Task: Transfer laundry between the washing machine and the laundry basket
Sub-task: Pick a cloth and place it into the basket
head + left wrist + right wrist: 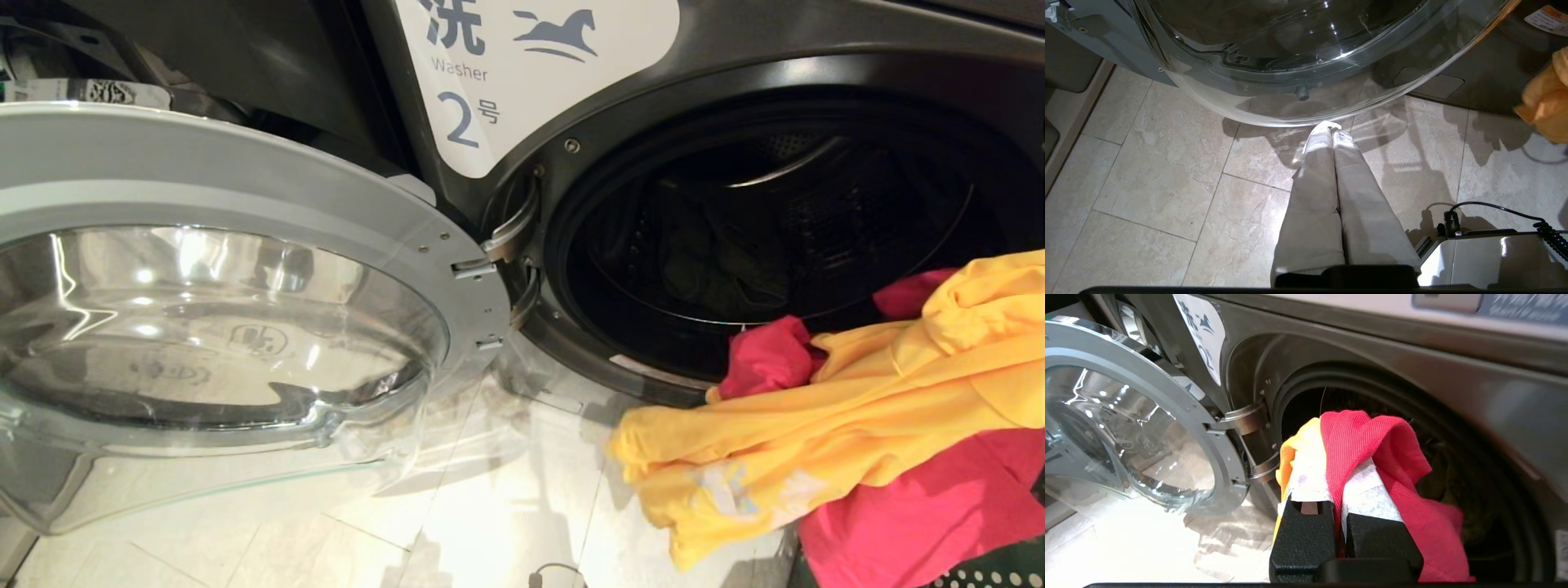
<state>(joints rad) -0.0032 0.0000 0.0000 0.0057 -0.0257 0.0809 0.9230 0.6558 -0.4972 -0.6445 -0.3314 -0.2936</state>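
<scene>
The washing machine (735, 49) with the number 2 label stands with its round glass door (245, 204) swung wide to the left. A dark garment (710, 278) lies inside its drum (1474, 490). My right gripper (1336, 473) is shut on the laundry, a red-pink garment (1372, 437) and a mustard yellow one (1290, 457), just in front of the drum opening. In the head view both pieces hang at the right, yellow (857, 408) over red (914, 506), above a corner of the green perforated laundry basket (992, 572). My left gripper (1331, 127) is shut and empty, low over the floor under the door.
The open door (1290, 61) overhangs the pale tiled floor (1167, 183) on the left. The robot's white base (1486, 261) with a coiled black cable (1551, 237) sits beside the left gripper. A thin cable (555, 572) lies on the floor.
</scene>
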